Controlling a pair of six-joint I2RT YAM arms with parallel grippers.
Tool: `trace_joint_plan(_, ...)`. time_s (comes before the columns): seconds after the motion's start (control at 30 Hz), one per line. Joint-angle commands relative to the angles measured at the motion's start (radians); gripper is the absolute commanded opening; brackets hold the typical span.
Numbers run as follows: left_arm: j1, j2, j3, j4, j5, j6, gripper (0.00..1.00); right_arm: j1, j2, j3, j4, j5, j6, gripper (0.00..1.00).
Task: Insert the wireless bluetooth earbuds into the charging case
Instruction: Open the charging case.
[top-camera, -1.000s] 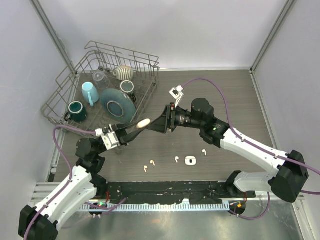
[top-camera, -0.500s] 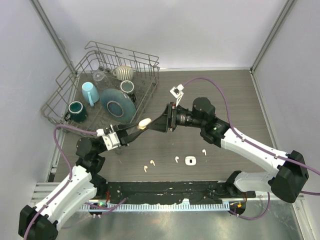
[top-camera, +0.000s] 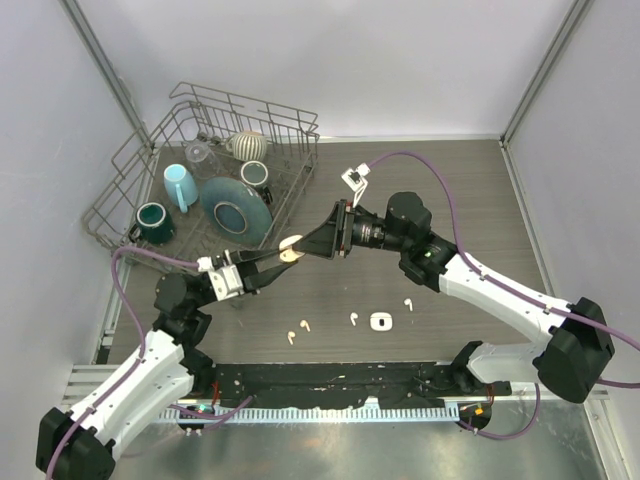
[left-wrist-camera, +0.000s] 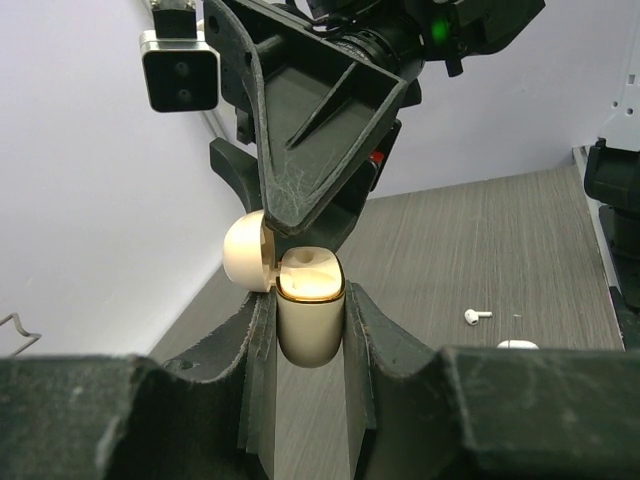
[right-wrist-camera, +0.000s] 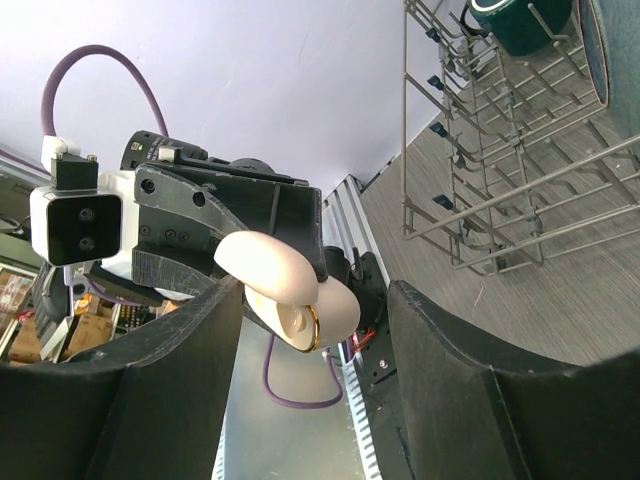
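My left gripper (top-camera: 284, 258) is shut on the cream charging case (left-wrist-camera: 310, 318) and holds it above the table. The case's lid (left-wrist-camera: 244, 250) is hinged open to one side. My right gripper (top-camera: 303, 245) is open, with its fingers on either side of the case (right-wrist-camera: 325, 305) and one finger (left-wrist-camera: 290, 150) close against the lid. A pale shape shows in the case's opening; I cannot tell what it is. Several white earbuds lie on the table: two (top-camera: 304, 325) (top-camera: 291, 338) at front left, one (top-camera: 353, 319) in the middle, one (top-camera: 408, 303) to the right.
A small white rounded object (top-camera: 379, 321) lies among the earbuds. A wire dish rack (top-camera: 135, 205) at the back left holds mugs, a glass and a blue plate (top-camera: 236, 210). A black rail (top-camera: 330, 380) runs along the near edge.
My right gripper has barely moved; its fingers still stand around the case. The left gripper with the case has shifted slightly towards it.
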Motion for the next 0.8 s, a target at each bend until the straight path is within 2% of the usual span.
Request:
trace_joint_plan(0.0,-0.02,-0.024,-0.008,0.039,0.038,-0.015,0.0,-0.019,-0.004,0.011,0.125,0.067,0.012,0.64)
trace_joint_plan(0.1,-0.02,-0.022,-0.009,0.034,-0.017,-0.012,0.0,-0.019,-0.011,0.009,0.13,0.061,0.008,0.64)
trace_joint_plan(0.4,-0.02,0.001,-0.016,0.059,-0.062,-0.024,0.0,-0.019,-0.03,0.006,0.138,0.044,0.0,0.74)
trace_joint_plan(0.77,-0.02,-0.018,-0.032,0.062,-0.111,-0.021,0.0,-0.018,-0.106,-0.023,0.076,0.105,-0.064,0.76)
